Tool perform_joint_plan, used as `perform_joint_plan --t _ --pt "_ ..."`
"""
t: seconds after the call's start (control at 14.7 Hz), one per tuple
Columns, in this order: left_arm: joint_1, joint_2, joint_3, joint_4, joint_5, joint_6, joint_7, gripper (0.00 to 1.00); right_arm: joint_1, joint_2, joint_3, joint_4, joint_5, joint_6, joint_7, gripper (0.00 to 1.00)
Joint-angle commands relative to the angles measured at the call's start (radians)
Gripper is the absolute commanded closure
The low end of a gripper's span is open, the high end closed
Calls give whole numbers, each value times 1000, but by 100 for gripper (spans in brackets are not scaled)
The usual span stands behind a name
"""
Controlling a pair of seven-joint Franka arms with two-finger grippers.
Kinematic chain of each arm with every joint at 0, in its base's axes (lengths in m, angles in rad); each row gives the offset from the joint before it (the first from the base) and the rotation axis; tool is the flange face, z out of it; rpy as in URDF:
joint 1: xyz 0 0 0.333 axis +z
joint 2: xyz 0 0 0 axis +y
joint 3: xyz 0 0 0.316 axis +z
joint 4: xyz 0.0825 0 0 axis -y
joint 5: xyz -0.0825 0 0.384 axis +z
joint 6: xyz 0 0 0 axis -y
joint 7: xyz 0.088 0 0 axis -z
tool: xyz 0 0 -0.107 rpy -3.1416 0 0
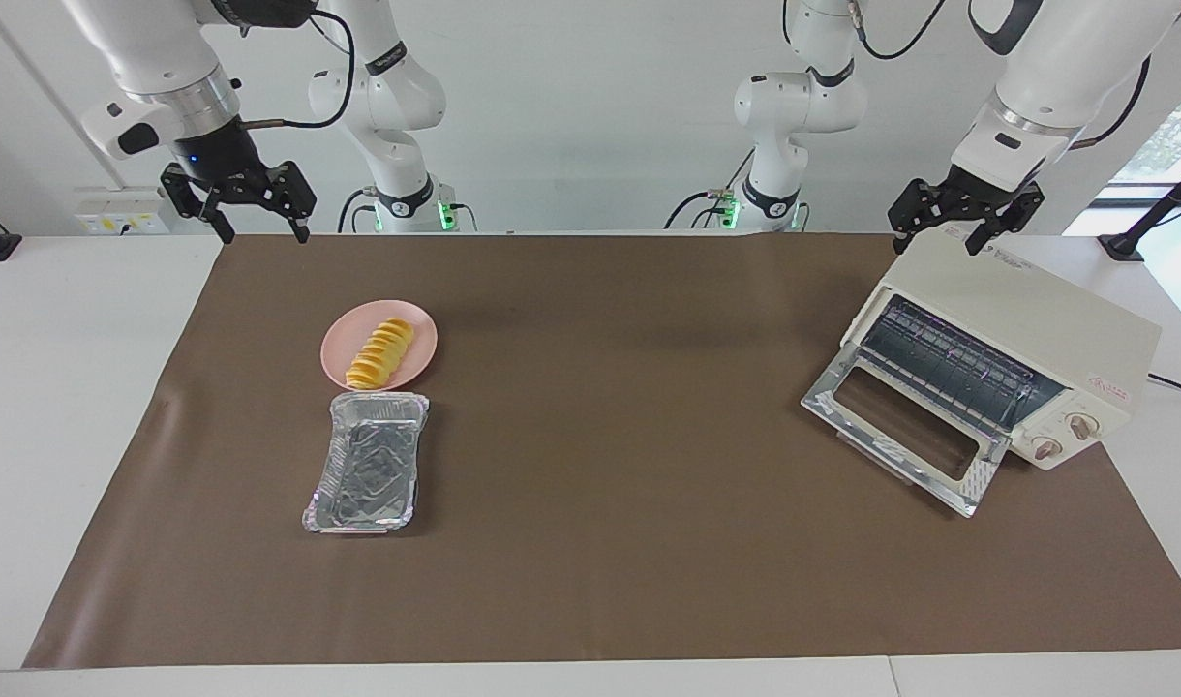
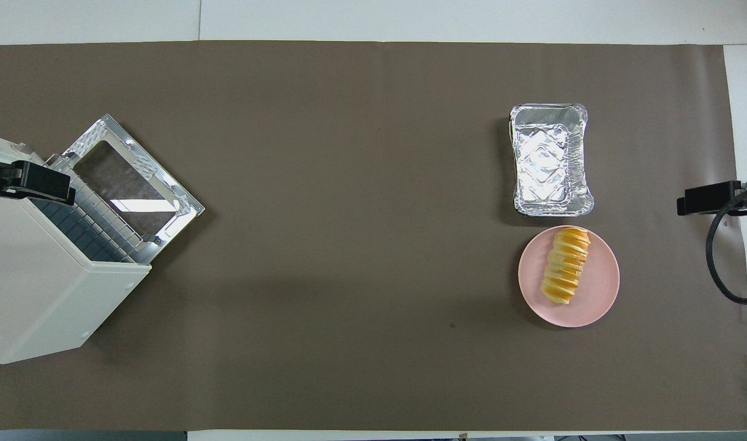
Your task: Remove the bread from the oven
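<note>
Facing view: the bread (image 1: 379,354) lies on a pink plate (image 1: 418,333) toward the right arm's end of the bench, touching nothing else. Just beside it, farther from the robots, sits an empty foil tray (image 1: 367,474). The toaster oven (image 1: 1021,344) stands door-down, only its rack inside. The right gripper (image 1: 252,225) hangs open over the mat; the left gripper (image 1: 945,235) waits open above the oven.

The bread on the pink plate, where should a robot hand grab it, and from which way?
Probably at the middle of the bread, from straight above, fingers closing across its narrow width. It is a long, thin loaf lying flat on the pink plate, so its ends are too far apart to span. The foil tray sits beside one end.
</note>
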Motion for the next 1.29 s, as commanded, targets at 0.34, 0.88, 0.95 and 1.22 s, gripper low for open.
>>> perform_joint_plan --t 0.34,0.88,0.95,1.22 --pt "8 -3 -3 -4 1 -6 6 0 -20 61 5 77 -17 -41 9 1" --pt "8 -3 -5 -4 1 -6 7 0 -38 60 3 71 -20 -70 11 0" --pt "8 -3 -5 -4 0 -6 7 0 -37 57 5 65 -20 -70 11 0" --pt "8 -3 -5 -4 1 -6 6 0 -37 55 5 60 -20 -70 11 0"
